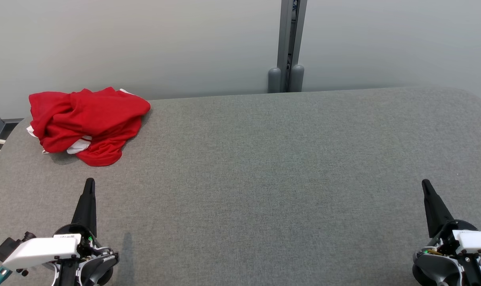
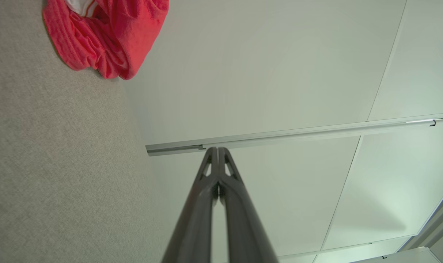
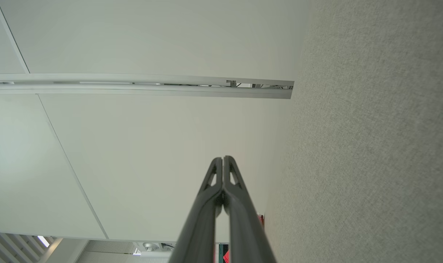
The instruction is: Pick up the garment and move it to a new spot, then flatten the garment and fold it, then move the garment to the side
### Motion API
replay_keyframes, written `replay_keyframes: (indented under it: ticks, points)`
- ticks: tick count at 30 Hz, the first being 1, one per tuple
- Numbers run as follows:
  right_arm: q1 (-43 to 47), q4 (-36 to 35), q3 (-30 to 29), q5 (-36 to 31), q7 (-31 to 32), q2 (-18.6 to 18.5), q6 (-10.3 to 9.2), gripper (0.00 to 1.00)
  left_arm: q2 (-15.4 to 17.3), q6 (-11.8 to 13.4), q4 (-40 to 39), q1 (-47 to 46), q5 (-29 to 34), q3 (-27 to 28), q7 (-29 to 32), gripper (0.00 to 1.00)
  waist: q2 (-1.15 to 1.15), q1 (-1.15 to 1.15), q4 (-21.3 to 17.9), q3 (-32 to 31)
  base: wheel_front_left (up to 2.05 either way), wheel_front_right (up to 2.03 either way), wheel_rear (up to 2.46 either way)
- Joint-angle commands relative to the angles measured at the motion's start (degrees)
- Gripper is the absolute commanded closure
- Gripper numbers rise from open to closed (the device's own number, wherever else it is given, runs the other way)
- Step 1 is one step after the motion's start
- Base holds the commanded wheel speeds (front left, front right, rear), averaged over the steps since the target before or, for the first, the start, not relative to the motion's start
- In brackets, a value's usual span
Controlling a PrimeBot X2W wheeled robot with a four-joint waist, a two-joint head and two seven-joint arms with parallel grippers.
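- the garment (image 1: 87, 125) is a red thing with a few white bits poking out, scrunched into a heap; it sits at the far left corner of the desk (image 1: 264, 167), right up by the back edge
- left fingers (image 1: 89, 198) are at the lower left of the head view, pressed together into one dark spike with nothing between them; the tip points up toward the heap
- the heap's nearest red fold is ahead of that tip, near but clearly apart; there's bare grey fabric and a bit of shadow between them, no contact
- in the left wrist view the left fingers (image 2: 199, 208) meet at the tip, closed on nothing; the garment (image 2: 104, 36) is up in the top left corner, off to the side of where they point and well past the tips
- right fingers (image 1: 431, 202) are at the lower right of the head view, also squeezed into one spike; they're way across the desk from the garment, with the whole grey top in between
- the right wrist view has the right fingers (image 3: 205, 208) shut tip to tip and empty; grey desk fabric runs down the right side, pale wall (image 3: 133, 36) behind
- in the head view a grey post (image 1: 290, 39) runs up the wall behind the desk's back edge
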Motion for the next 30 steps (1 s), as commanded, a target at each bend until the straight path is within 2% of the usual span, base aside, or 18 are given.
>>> replay_keyframes:
  ticks: [1, 30]
  points:
    - [-0.54, -0.13, -0.02, -0.14, 0.09, -0.24, 0.16, 1.00, 0.18, -0.21, -0.16, -0.52, -0.07, 0.13, 0.12, 1.00, 0.00, 0.00, 0.00, 0.00, 0.00, 0.00, 0.00]
    - [-0.54, -0.13, -0.02, -0.14, 0.09, -0.24, 0.16, 1.00, 0.18, -0.21, -0.16, -0.52, -0.07, 0.13, 0.12, 1.00, 0.00, 0.00, 0.00, 0.00, 0.00, 0.00, 0.00]
